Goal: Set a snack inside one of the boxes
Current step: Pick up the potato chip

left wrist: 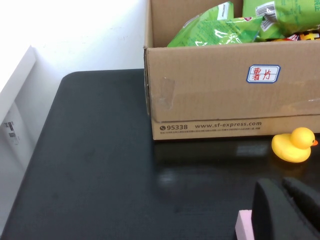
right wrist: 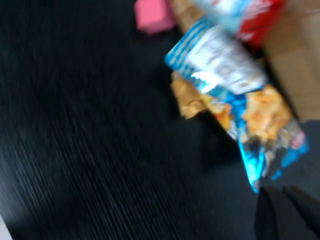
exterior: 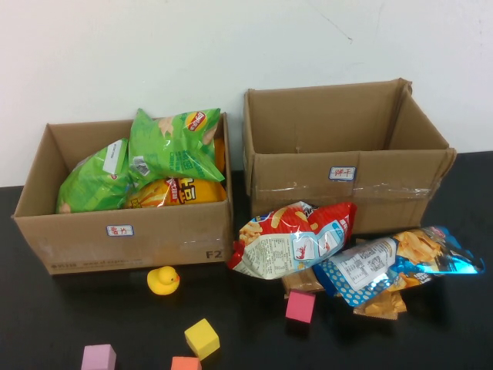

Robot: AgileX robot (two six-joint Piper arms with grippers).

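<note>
Presently, left gripper (left wrist: 282,210) hovered near the left box (exterior: 85,227); right gripper (right wrist: 287,212) above the blue snack bag (exterior: 393,266); fingers closed for both.

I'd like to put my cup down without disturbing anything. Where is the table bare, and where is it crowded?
Bare: the strip left of the left box, and the front right corner beyond the blue bag. The right box looks empty inside. Crowded: between the rubber duck, the foam cubes and the red bag. The left gripper and right gripper hang high above the table.
</note>
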